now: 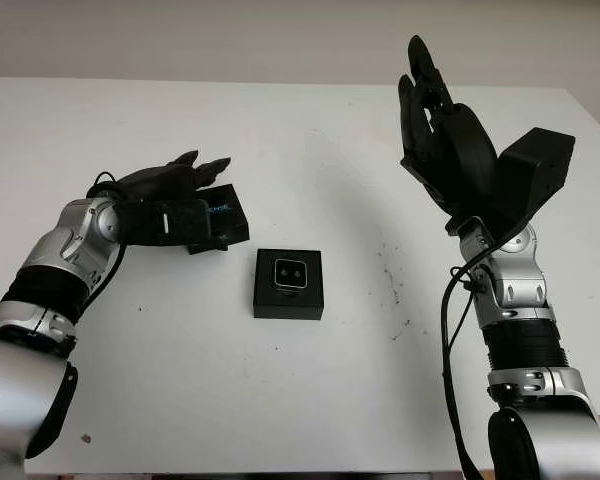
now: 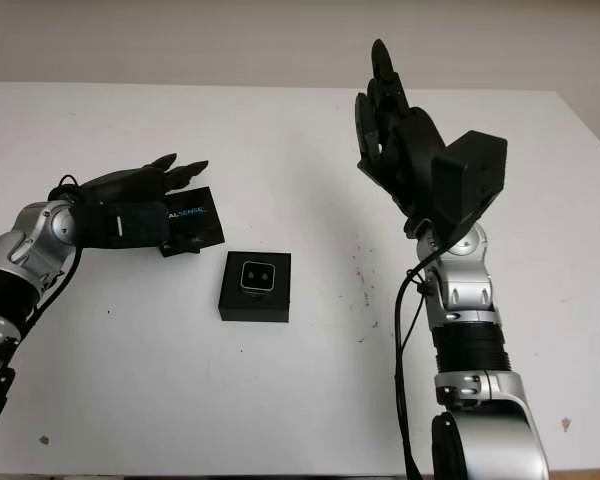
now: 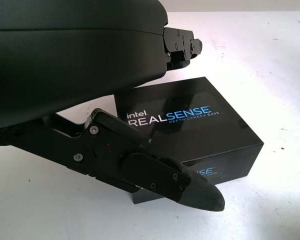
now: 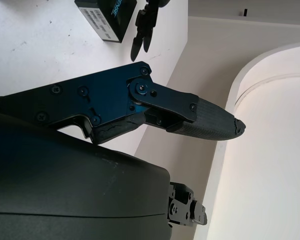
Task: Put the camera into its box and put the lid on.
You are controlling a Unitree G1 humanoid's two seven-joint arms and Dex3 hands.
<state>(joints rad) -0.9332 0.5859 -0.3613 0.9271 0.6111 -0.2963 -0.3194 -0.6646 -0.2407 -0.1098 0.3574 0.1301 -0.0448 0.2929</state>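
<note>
1. Far left of the table [image 1: 310, 400]: the left hand [image 1: 170, 205] is reaching over the lid [image 1: 223, 215], the black piece printed with the RealSense name. From the wrist, one finger [image 3: 155, 172] runs along the lid's side and the palm sits over its top, but I cannot tell whether the fingers are actually clamped on it or just set against it.
2. Centre: the box [image 1: 289, 285] lies open on the table, just right of and nearer than the lid, and the camera [image 1: 289, 272] is already seated inside, lenses facing up.
3. Right: the right hand [image 1: 442, 125] is lifted well above the table, palm facing left, fingers released and holding nothing.
4. The risk, as I judge it: the lid looks slick and flat, so a shallow pinch could let it slip or tilt on the lift. If it comes down skewed, its edge may catch the box rim and shove the box sideways, since nothing steadies it.
</note>
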